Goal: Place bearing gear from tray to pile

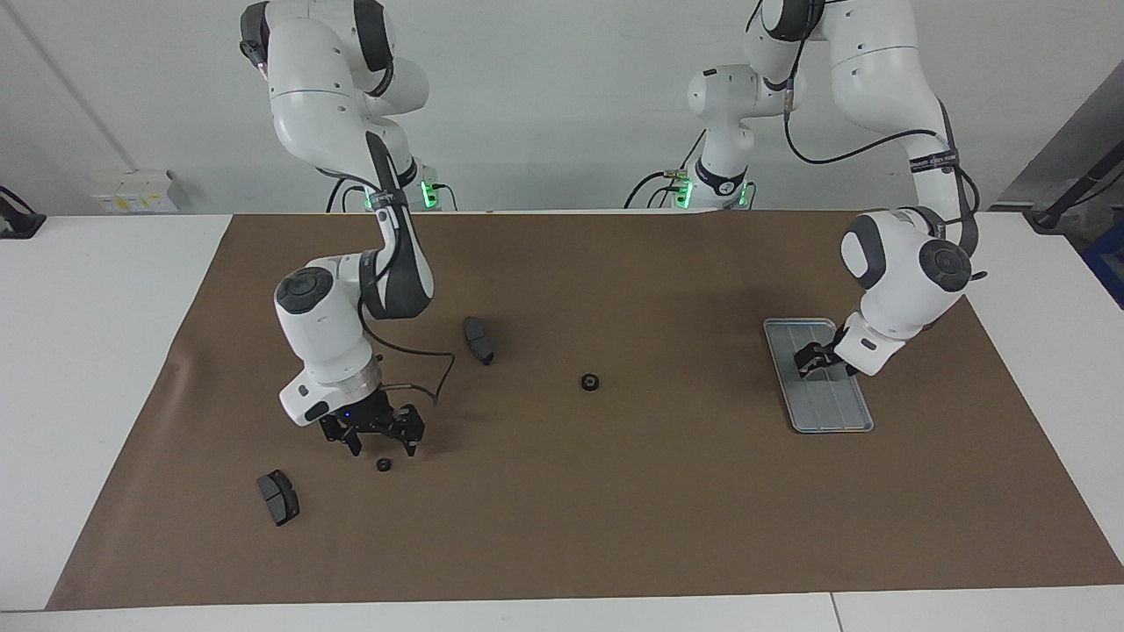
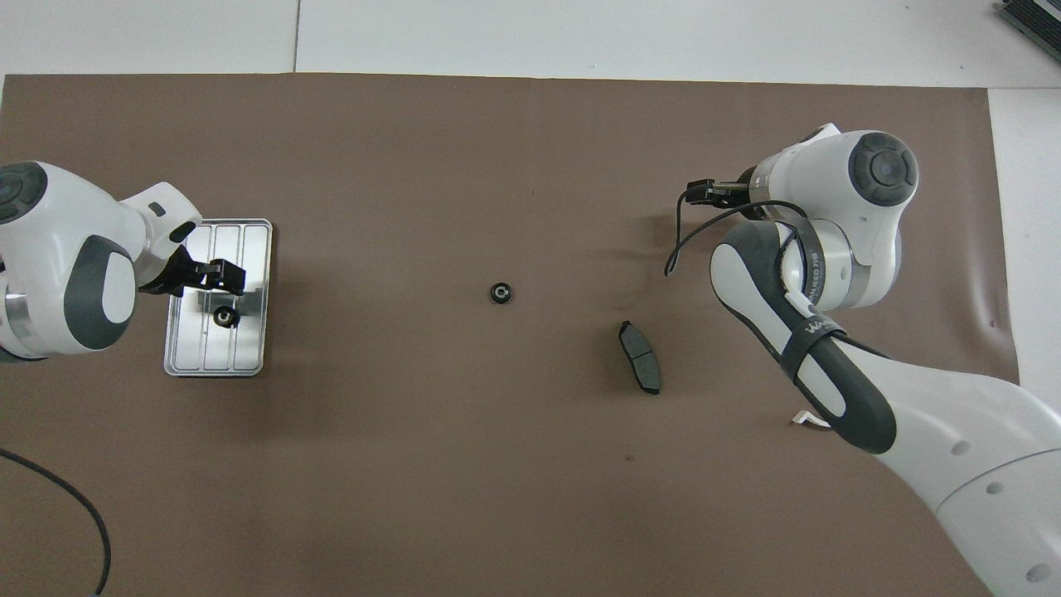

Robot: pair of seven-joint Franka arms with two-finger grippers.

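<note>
While both end effectors gape, the tray (image 2: 249, 249) lies lengthwise away from the robots

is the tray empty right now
No, a small black bearing gear lies on the tray, with the left gripper over it.

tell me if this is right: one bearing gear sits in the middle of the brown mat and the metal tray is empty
Not quite. The tray is not empty: a bearing gear lies in it, as the overhead view shows. The rest holds: the second gear does sit in the middle of the brown mat.
</note>
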